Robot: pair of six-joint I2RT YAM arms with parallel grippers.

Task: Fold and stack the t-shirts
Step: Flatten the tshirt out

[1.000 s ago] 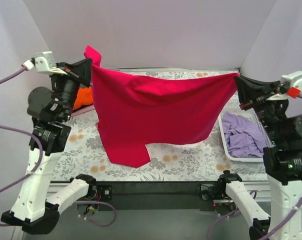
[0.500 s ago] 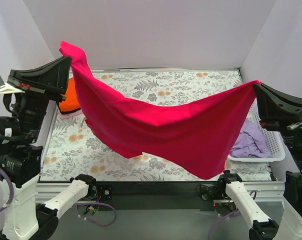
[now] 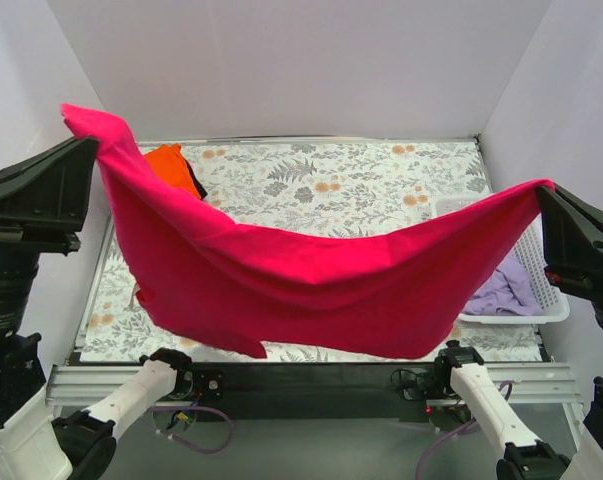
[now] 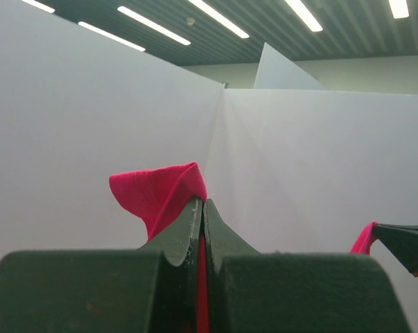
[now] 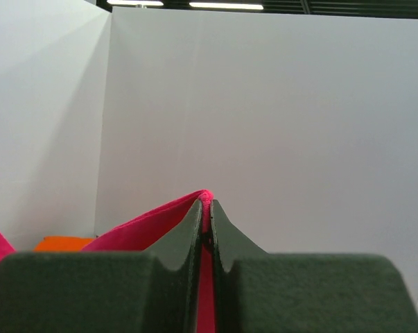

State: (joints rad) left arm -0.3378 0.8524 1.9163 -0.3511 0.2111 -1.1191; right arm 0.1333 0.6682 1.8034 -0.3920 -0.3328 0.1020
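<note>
The crimson-magenta t-shirt (image 3: 311, 285) hangs stretched in the air between both grippers, sagging in the middle above the table's near edge. My left gripper (image 3: 93, 143) is shut on its left end, raised high at the left; the cloth shows pinched in the left wrist view (image 4: 202, 202). My right gripper (image 3: 543, 188) is shut on the right end, cloth pinched in the right wrist view (image 5: 206, 201). The orange t-shirt (image 3: 171, 165) lies at the back left of the table. The lavender t-shirt (image 3: 506, 290) lies in the white basket (image 3: 537, 262). The pale pink shirt is hidden.
The floral table cover (image 3: 321, 180) shows behind the hanging shirt. White walls enclose the back and both sides. The basket stands at the right edge of the table.
Both grippers have risen and pulled toward the camera, spreading wider. The crimson shirt went from hanging like a curtain to a low sagging band. The orange shirt is now partly uncovered.
</note>
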